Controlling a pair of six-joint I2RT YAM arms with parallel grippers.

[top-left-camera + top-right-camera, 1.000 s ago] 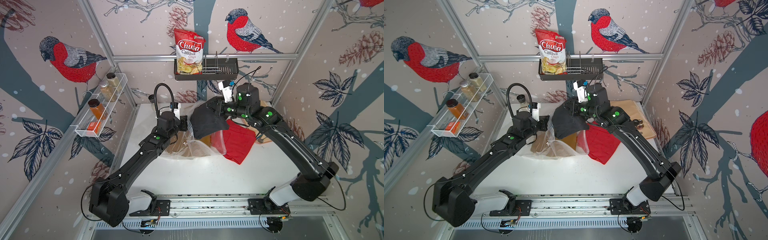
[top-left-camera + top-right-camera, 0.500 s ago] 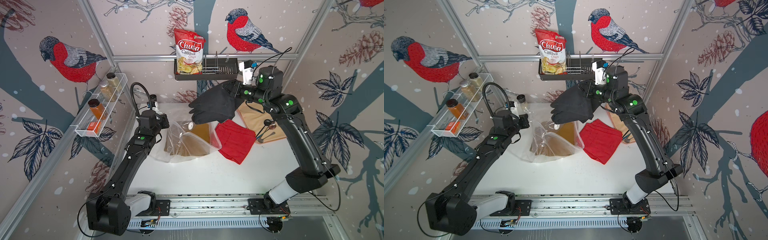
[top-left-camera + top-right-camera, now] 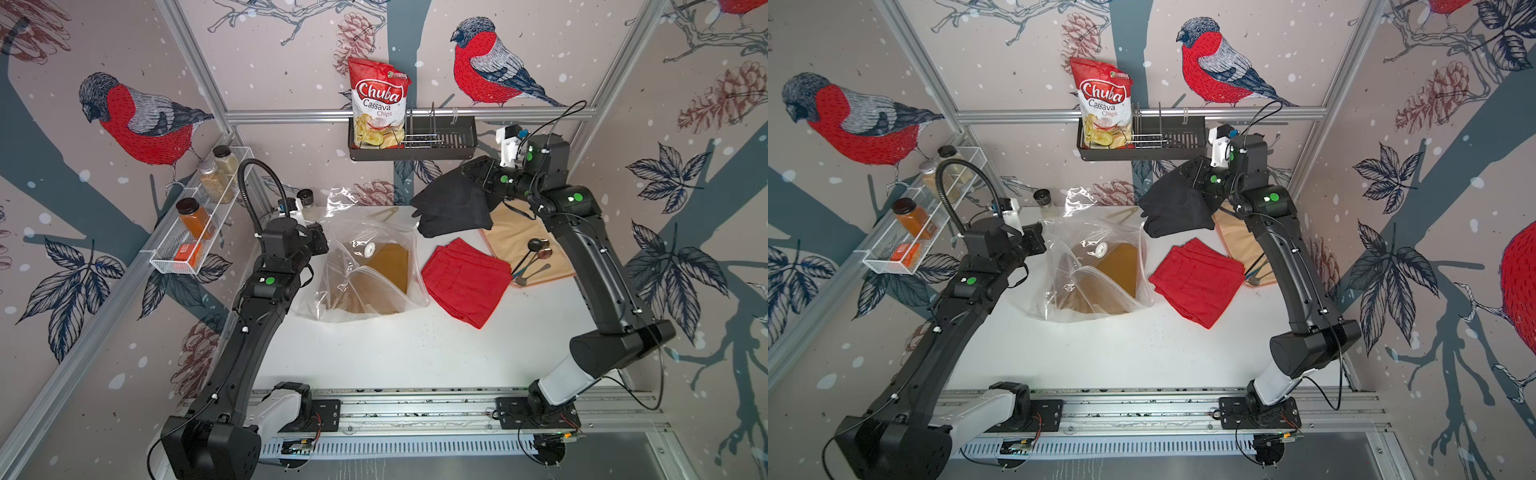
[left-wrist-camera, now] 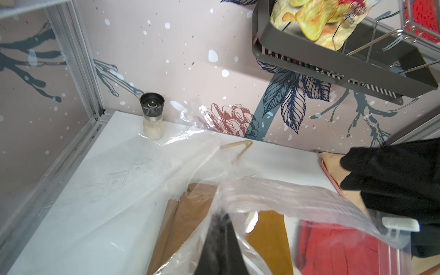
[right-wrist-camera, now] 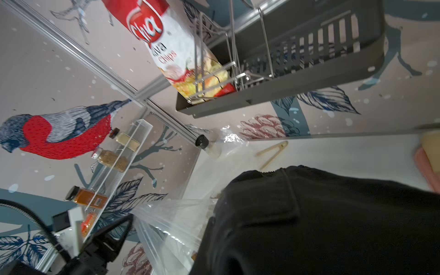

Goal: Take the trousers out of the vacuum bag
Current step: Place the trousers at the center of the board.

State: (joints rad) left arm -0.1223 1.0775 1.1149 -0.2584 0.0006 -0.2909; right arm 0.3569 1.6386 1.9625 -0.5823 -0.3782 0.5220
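The clear vacuum bag [image 3: 365,291] [image 3: 1059,249] lies at the table's middle, its white valve [image 3: 369,248] facing up. Mustard-brown trousers [image 3: 390,266] [image 4: 269,235] are still inside it. My left gripper [image 3: 321,245] [image 4: 220,220] is shut on the bag's plastic edge at its left side. Red trousers [image 3: 465,280] [image 3: 1198,280] lie folded on the table right of the bag. Black trousers [image 3: 453,205] [image 5: 333,226] hang in the air at the back right, held by my right gripper [image 3: 476,176], whose fingers are hidden in the cloth.
A peach mat [image 3: 511,237] with spoons [image 3: 534,253] lies under the right arm. Wooden tongs [image 3: 384,214] and a grinder [image 3: 306,199] sit at the back edge. A wall basket [image 3: 440,145] holds a chips bag [image 3: 378,108]. A spice rack [image 3: 195,224] hangs on the left wall.
My right gripper has lifted the black trousers out of the bag, up and to the back right. My left arm pulled back to the left, keeping hold of the bag's edge.
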